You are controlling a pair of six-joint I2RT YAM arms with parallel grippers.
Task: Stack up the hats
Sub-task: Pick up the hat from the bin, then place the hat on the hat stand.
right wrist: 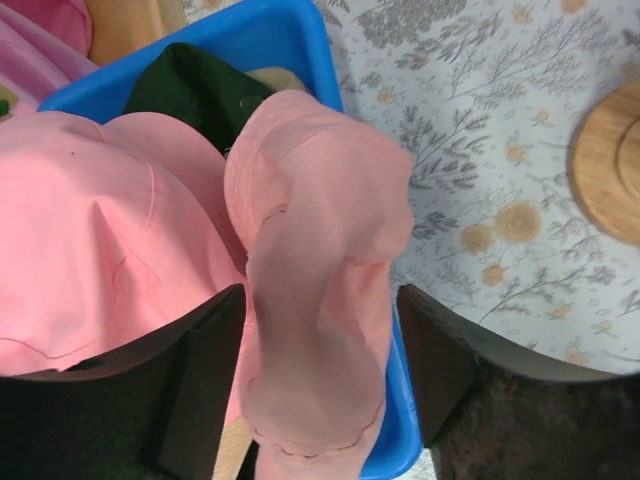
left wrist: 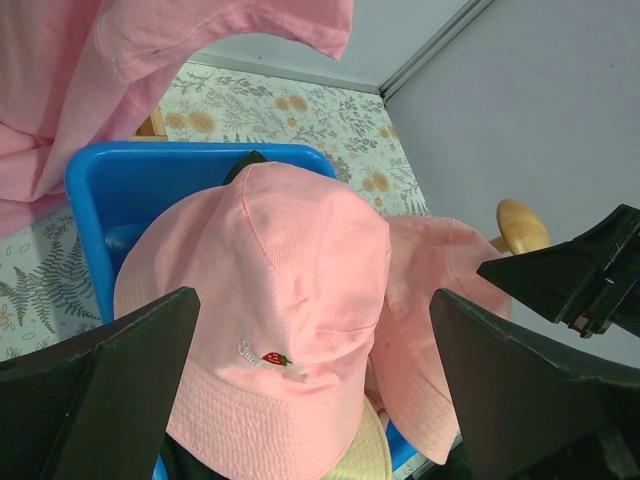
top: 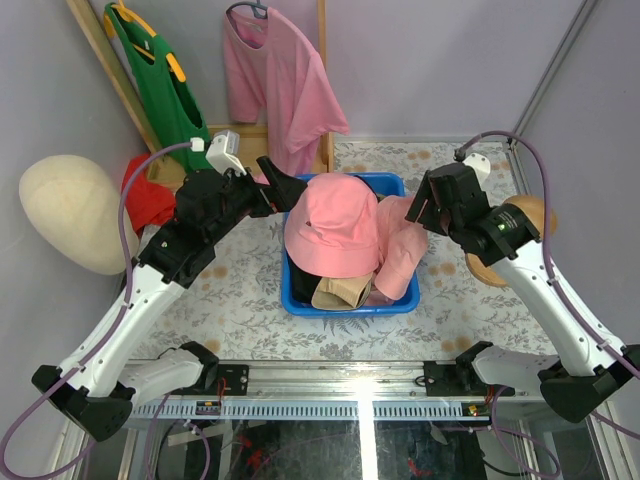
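1. The hats sit heaped in a blue bin (top: 300, 305) on the bench (top: 240, 290). A pink bucket hat (left wrist: 290, 260) lies crown-up on top, and a tan cap (top: 340, 292) pokes out beneath it at the near side. A dark green hat (right wrist: 195, 85) lies at the far end.
2. A second pink bucket hat (right wrist: 320, 230) slumps over the bin's right rim, touching the first bucket hat.
3. The right hand (right wrist: 318, 340) has its fingers spread on either side of that second hat, not visibly squeezing it.
4. The left hand (left wrist: 312, 300) is wide open and empty, by the bin's far left corner, pointed at the first bucket hat.
5. The step in hand looks like taking the second pink hat. The right hand should close on that hat alone, keeping the first bucket hat's brim out of the pinch.
6. The right hand should lift straight up until the sagging fabric clears the rim, or the hat may snag and tip the bin.
7. The left hand should stay clear, ready to steady the first bucket hat.
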